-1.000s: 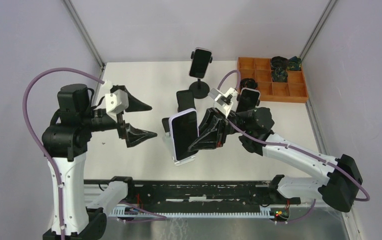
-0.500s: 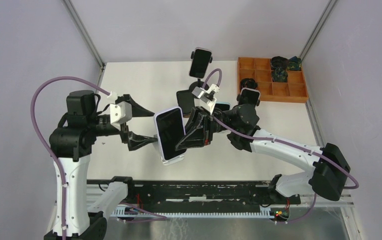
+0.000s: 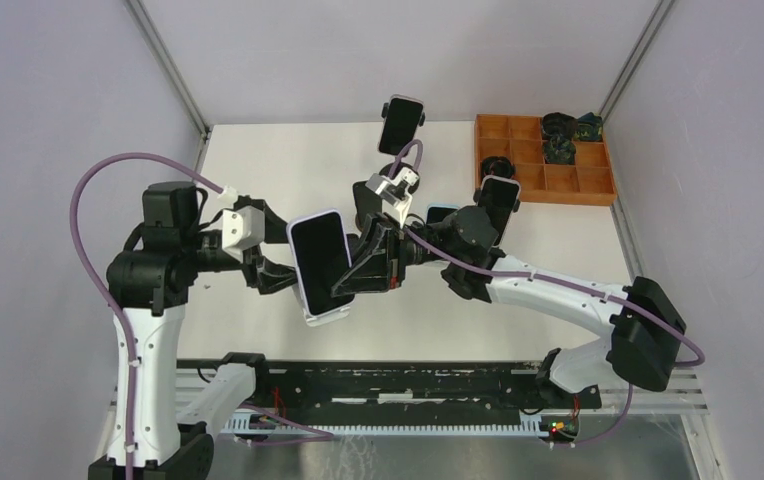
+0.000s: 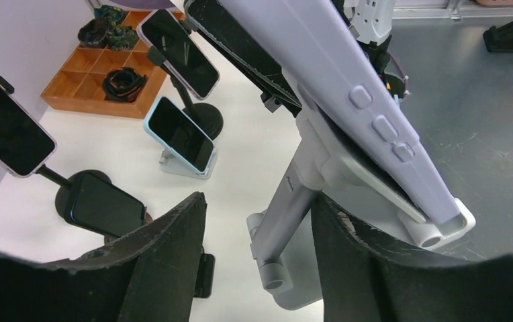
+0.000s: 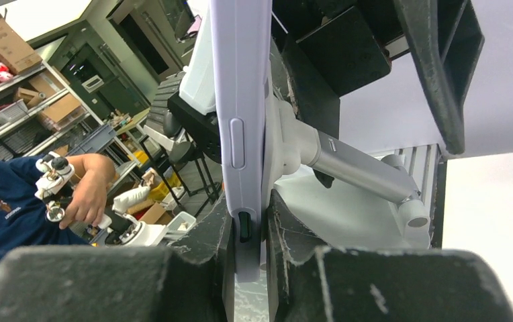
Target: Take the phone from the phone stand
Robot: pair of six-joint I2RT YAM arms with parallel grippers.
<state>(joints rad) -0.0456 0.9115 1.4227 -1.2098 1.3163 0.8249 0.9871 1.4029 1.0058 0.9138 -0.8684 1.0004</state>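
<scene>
Above the tabletop (image 3: pixel 278 160) your right tool (image 5: pixel 247 231) pinches the phone (image 3: pixel 320 262); close the spread left tool (image 4: pixel 259 208) squarely on the stand (image 4: pixel 285 213)

Left arm (image 3: pixel 143 370) and right arm (image 3: pixel 558 295): white moulded link shells joined by black cylindrical joint housings (image 3: pixel 148 275); small dark screw points (image 3: pixel 125 395) line the white shells; a purple sheathed cable (image 3: pixel 83 200) runs rearward from each wrist; a white camera block (image 3: pixel 241 225) sits directly behind each hand; black tapered fingers (image 4: pixel 166 268) show rough, scuffed, grey-flecked edges.
</scene>
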